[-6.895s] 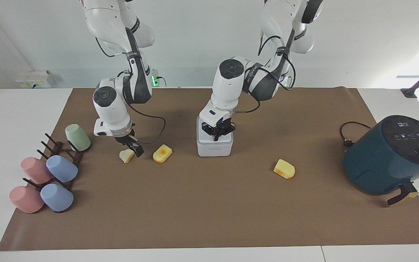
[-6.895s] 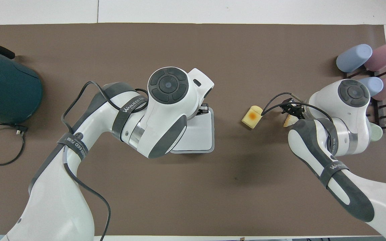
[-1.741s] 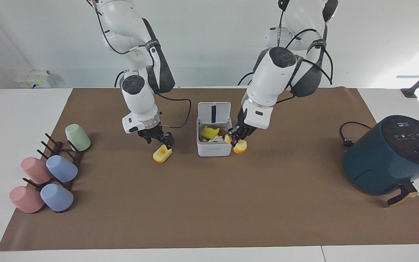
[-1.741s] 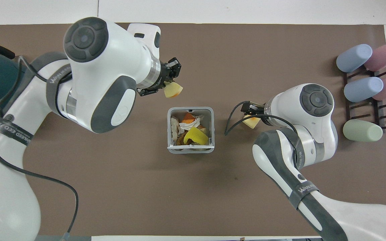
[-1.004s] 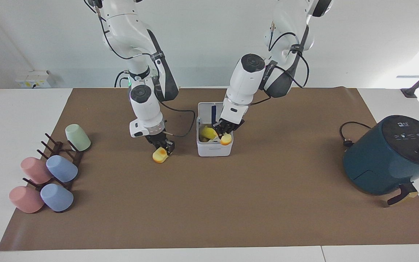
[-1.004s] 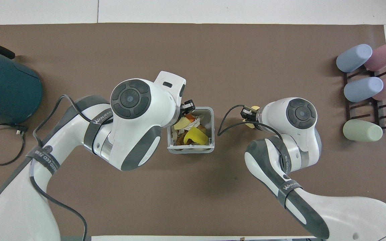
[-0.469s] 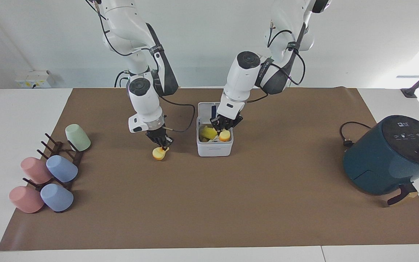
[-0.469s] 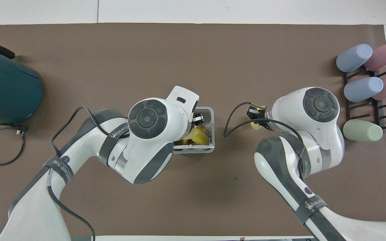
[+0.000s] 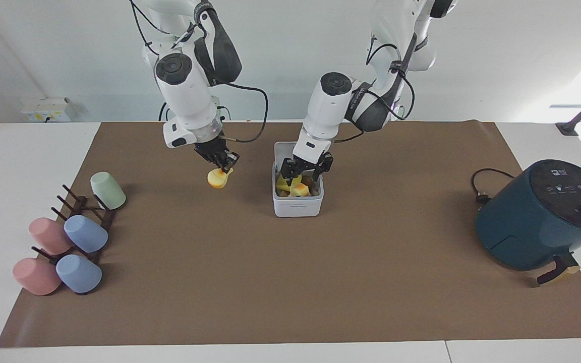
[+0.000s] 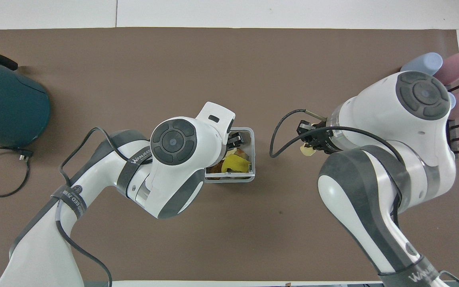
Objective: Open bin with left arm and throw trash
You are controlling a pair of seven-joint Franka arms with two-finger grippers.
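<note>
Brown mat (image 9: 290, 282) over a white table, pale wall at the robots' end; the small white plastic cube-shaped bin (image 9: 298, 205) stands mid-mat with its lid up, already heaped with scraps, among them a yellow orange-rimmed wedge (image 9: 299, 189) lying on top. The left gripper (image 9: 306, 171) hangs just over the bin mouth with its fingers spread wide and empty, probably having just released that wedge. The right gripper (image 9: 222, 162), over bare mat toward the right arm's end, pinches a yellow rounded slab with an orange spot (image 9: 217, 178) by its upper edge, held clear of the table, likely so it can be carried across to the bin.
</note>
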